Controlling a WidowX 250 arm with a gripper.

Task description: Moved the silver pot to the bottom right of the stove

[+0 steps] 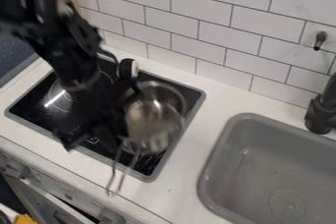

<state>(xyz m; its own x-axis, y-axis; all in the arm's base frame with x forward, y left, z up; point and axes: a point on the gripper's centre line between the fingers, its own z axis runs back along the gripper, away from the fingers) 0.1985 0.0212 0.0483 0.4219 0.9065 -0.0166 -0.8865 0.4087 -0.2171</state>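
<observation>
The black gripper (pixel 108 120) hangs low over the middle of the stove, blurred, against the left side of the silver pot. Upright on the right half of the black stove top (pixel 38 104), the silver pot (pixel 154 117) has its wire handle pointing toward the front edge and over the white counter. The pot's lower part looks blurred. Arm and gripper hide the pot's left rim and much of the stove's middle. Whether the gripper holds the pot cannot be told.
To the right is a grey sink (pixel 263 169) with a black faucet (pixel 321 110) behind it. A white counter strip (pixel 213 102) separates stove and sink. White wall tiles (pixel 216 36) rise behind. Oven knobs (pixel 111 216) line the front, and a yellow object (pixel 25 219) lies at bottom left.
</observation>
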